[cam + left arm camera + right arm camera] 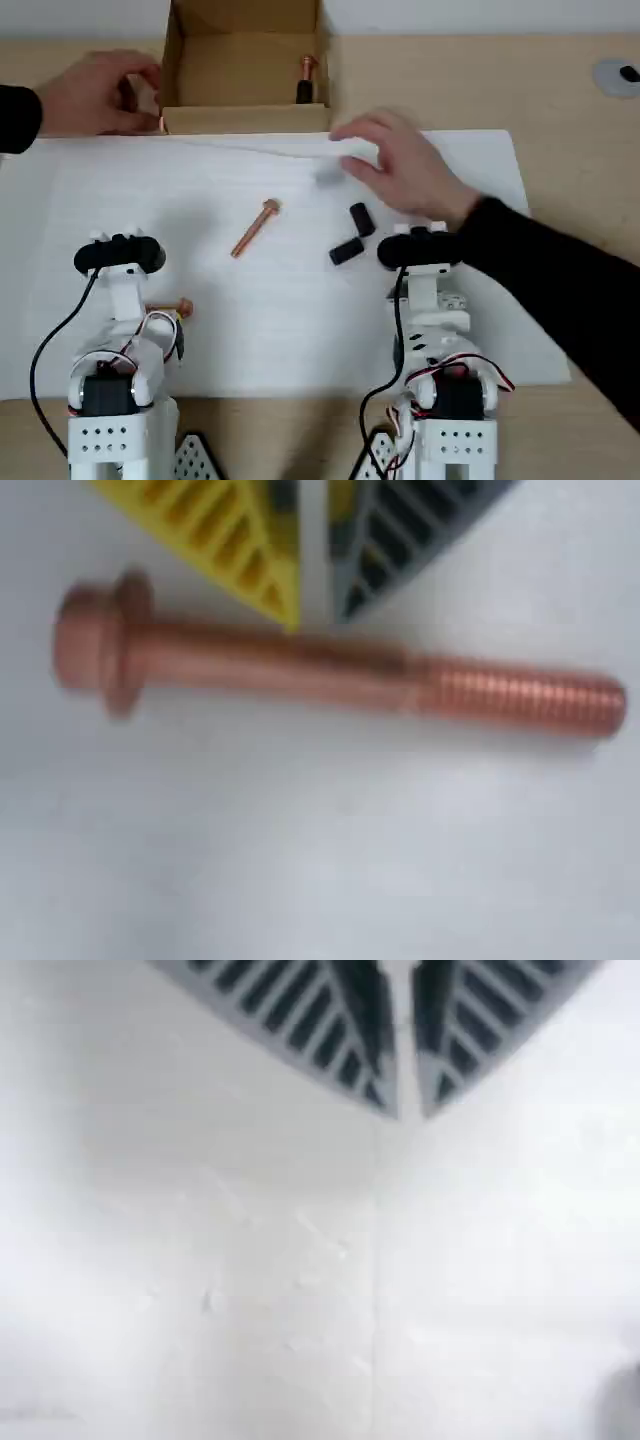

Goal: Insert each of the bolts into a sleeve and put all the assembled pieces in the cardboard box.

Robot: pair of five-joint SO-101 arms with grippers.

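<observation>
Looking past the left end effector [313, 620], closed and empty, we see a bolt [330, 675] lying flat on the white sheet [300, 860] just beside it. Rigid, smooth, likely to roll: we would pinch mid-shank. The right end effector [403, 1110] is closed too.

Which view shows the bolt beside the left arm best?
The left wrist view: the bolt lies whole on the white sheet, head, shank and thread all visible. In the high view the left arm covers part of it, its head end poking out. The right wrist view looks at that sheet.
</observation>
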